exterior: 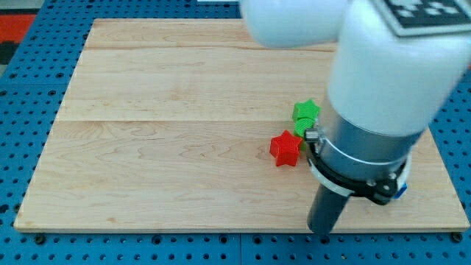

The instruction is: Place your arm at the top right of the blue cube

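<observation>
My dark rod comes down from the large white and grey arm at the view's right. My tip (321, 232) rests near the board's bottom edge, below and a little right of the red star-shaped block (285, 149). A small blue patch (402, 189) shows at the arm's lower right edge; it may be the blue cube, mostly hidden by the arm. It lies to the right of my tip and slightly above it. A green star-shaped block (305, 111) sits just above and right of the red one, with more green (301, 127) under it.
The wooden board (169, 132) lies on a blue pegboard surface (15, 147). The arm's body (383, 81) hides much of the board's right side.
</observation>
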`<state>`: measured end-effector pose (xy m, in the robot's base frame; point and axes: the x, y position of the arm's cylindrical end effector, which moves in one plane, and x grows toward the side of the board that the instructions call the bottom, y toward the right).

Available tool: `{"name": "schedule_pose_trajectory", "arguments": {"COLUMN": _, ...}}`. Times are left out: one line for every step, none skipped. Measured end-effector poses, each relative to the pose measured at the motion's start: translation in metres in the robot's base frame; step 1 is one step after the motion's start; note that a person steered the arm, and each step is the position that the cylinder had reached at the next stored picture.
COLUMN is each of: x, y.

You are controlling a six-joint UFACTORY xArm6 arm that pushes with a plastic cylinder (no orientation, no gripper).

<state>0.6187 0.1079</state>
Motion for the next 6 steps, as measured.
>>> {"name": "schedule_pose_trajectory", "arguments": {"x": -0.006, "y": 0.098}}
{"name": "schedule_pose_trajectory", "arguments": {"x": -0.027, "y": 0.150}}
{"name": "schedule_pose_trajectory", "arguments": {"x": -0.062, "y": 0.136}}
{"name": "schedule_pose_trajectory", "arguments": {"x": -0.076, "y": 0.136}}
{"name": "schedule_pose_trajectory", "arguments": {"x": -0.089, "y": 0.131}}
{"name": "schedule_pose_trajectory", "arguments": {"x": -0.093, "y": 0.130}}
